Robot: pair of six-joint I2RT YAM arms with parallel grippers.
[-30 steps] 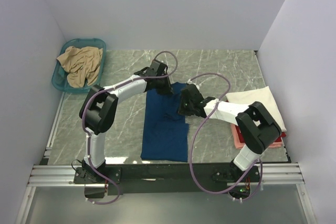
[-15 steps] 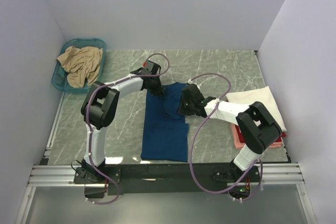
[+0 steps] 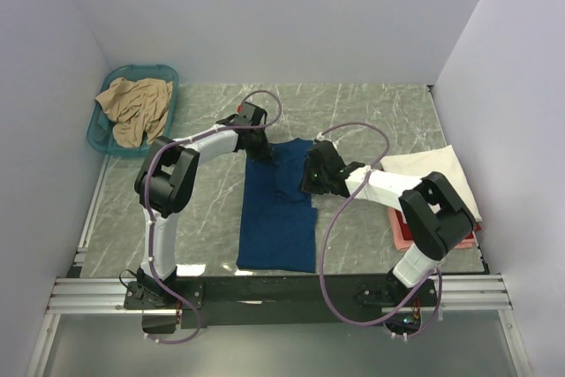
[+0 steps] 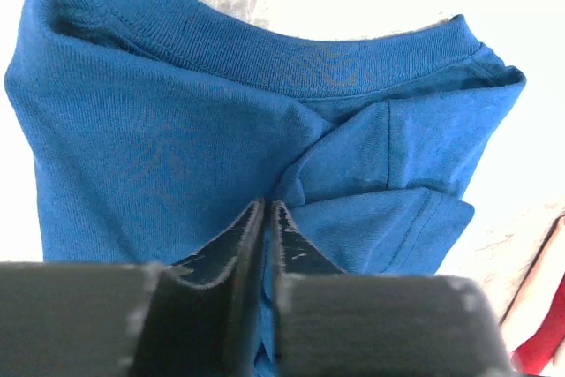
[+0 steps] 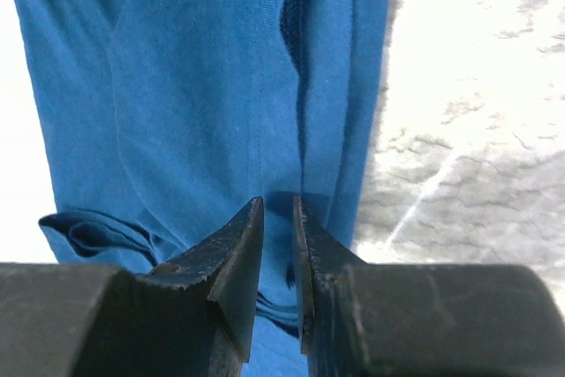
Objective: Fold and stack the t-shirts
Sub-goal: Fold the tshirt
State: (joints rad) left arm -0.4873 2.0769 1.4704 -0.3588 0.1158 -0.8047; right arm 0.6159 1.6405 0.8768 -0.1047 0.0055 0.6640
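Observation:
The dark blue t-shirt [image 3: 278, 227] lies lengthwise on the marble table [image 3: 380, 108] between the arms. My left gripper [image 3: 262, 152] is at its upper middle near the collar, shut on a pinch of blue cloth [image 4: 159, 147], which shows between the left gripper's [image 4: 267, 205] fingers. At the shirt's right edge, my right gripper [image 3: 309, 184] has its jaws nearly together with a fold of the blue shirt [image 5: 194, 86] between them; the right gripper [image 5: 278, 202] is low on the table. No white print shows.
A teal basket [image 3: 141, 68] at the far left holds a crumpled tan t-shirt [image 3: 132, 108]. A folded cream-white t-shirt [image 3: 433, 174] lies at the right edge on red and pink cloth [image 3: 399, 236]. White walls enclose the table on three sides.
My left gripper has slid left from over the shirt's top to its upper middle and has closed on the cloth. The right gripper has stayed in place.

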